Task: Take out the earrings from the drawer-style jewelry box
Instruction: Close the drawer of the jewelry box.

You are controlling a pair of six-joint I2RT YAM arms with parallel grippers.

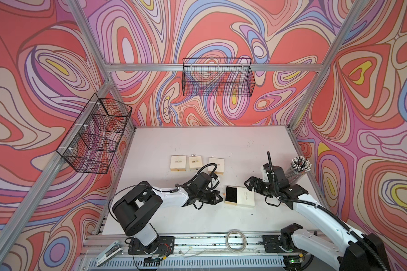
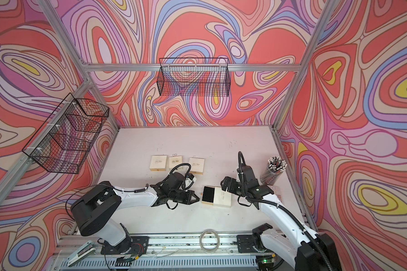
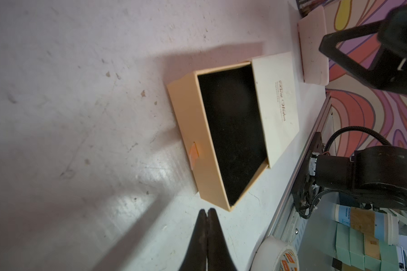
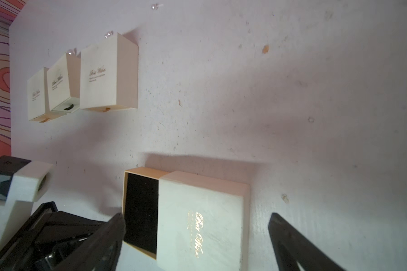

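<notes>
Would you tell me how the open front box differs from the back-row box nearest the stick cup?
The front box has its drawer slid out, black lining bare; the back-row box is shut. Tiny earrings lie by the back-row box's far edge; none show by the front box. Both are cream with script lettering.

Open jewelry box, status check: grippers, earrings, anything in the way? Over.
Left gripper shut, right gripper open beside the open box. Drawer shows bare black lining. Earrings on table past closed boxes. Nothing in the way.
</notes>
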